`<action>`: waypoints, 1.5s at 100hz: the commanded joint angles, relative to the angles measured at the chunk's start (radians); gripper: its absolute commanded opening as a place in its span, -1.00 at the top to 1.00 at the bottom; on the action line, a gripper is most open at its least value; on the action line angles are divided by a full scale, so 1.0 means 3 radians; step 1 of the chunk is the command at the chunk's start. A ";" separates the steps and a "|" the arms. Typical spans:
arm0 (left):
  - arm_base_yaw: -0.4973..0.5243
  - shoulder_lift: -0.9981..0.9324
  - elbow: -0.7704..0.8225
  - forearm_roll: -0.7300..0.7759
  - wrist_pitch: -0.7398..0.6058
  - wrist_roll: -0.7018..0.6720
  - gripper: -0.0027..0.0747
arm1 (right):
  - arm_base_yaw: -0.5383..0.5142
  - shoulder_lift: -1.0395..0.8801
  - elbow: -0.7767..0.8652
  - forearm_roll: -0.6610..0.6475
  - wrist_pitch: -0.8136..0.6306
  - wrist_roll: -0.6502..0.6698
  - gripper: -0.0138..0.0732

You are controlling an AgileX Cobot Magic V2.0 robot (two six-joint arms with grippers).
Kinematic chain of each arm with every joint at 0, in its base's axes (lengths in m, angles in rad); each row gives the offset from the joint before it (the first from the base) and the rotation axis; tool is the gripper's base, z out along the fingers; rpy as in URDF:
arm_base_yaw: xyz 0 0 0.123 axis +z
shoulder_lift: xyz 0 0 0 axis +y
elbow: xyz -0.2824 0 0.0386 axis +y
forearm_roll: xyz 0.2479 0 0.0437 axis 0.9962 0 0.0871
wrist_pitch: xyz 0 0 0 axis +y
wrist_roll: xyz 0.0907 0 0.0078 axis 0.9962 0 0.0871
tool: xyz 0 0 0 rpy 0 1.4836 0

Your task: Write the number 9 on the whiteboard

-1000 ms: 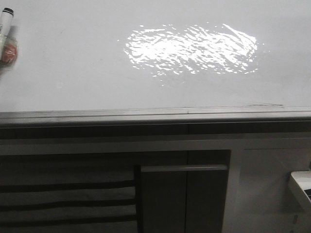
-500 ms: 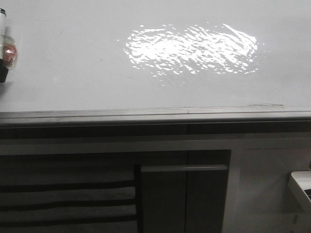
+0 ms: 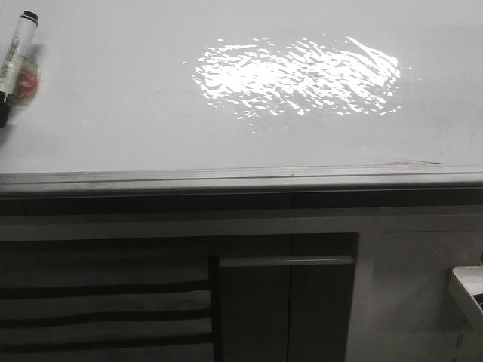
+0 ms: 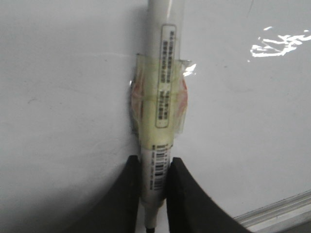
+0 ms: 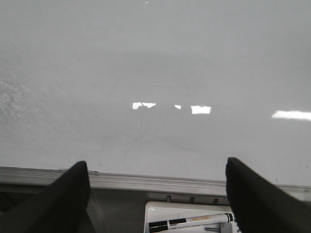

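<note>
marker (image 3: 16,51) far left before whiteboard (image 3: 113,113) | rail (image 3: 241,179) below | cabinet (image 3: 287,302) beneath rail

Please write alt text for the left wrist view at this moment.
The left gripper, with black fingers, is shut on a white cylindrical marker wrapped in clear tape, held against the glossy white-grey whiteboard. No drawn figure shows on the board here.

Glossy whiteboard (image 3: 136,113) (bright rippled glare patch (image 3: 298,75)), grey metal rail (image 3: 241,179) along its edge.

Dim, grainy; rippled glare on whiteboard (image 3: 113,113)
</note>
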 commanded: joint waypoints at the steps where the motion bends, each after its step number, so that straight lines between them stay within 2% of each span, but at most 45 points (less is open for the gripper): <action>1: -0.0032 -0.0127 -0.0177 0.0057 -0.0013 -0.0013 0.98 | -0.0019 0.0045 -0.0227 0.0044 -0.0054 -0.0019 -0.49; 7: -0.0048 -0.0185 -0.0301 0.0132 0.0326 -0.0013 0.98 | -0.0019 0.0089 -0.0376 0.0071 0.0136 -0.0019 -0.49; 16: -0.0119 -0.0242 -0.0601 0.0207 0.1067 0.0008 0.98 | -0.0019 0.0209 -0.0617 0.0152 0.0452 -0.0025 -0.49; 25: -0.0256 -0.0234 -0.0942 0.0190 0.1790 0.0287 0.98 | 0.0002 0.0400 -0.0856 0.0340 0.0778 -0.0207 -0.49; 38: -0.0523 -0.0234 -0.1347 -0.0092 0.2591 0.1028 0.98 | 0.0131 0.0709 -0.1142 0.0879 0.1187 -0.0797 -0.49; 57: -0.0864 -0.0234 -0.1671 -0.0984 0.3432 0.2345 0.98 | 0.0441 0.1214 -0.1503 0.1559 0.1670 -0.1738 -0.49; 65: -0.0984 -0.0234 -0.1688 -0.1234 0.3534 0.2613 0.98 | 0.0610 0.1429 -0.1617 0.1793 0.1805 -0.2191 -0.49; 80: -0.1242 -0.0234 -0.1688 -0.1334 0.3551 0.2879 0.98 | 0.0944 0.1736 -0.1753 0.2308 0.1888 -0.2900 -0.49; 99: -0.1552 -0.0234 -0.1688 -0.1334 0.3510 0.2946 0.98 | 0.1369 0.2024 -0.1843 0.2435 0.1741 -0.3465 -0.49; 117: -0.1637 -0.0234 -0.1688 -0.1334 0.3510 0.2946 0.98 | 0.1768 0.2215 -0.1843 0.2435 0.1410 -0.3616 -0.49; 133: -0.1637 -0.0234 -0.1688 -0.1334 0.3492 0.2946 0.98 | 0.1966 0.2373 -0.1843 0.2441 0.1207 -0.3636 -0.48; 150: -0.1637 -0.0234 -0.1688 -0.1334 0.3484 0.2946 0.98 | 0.2018 0.2485 -0.1843 0.2511 0.1151 -0.3661 -0.24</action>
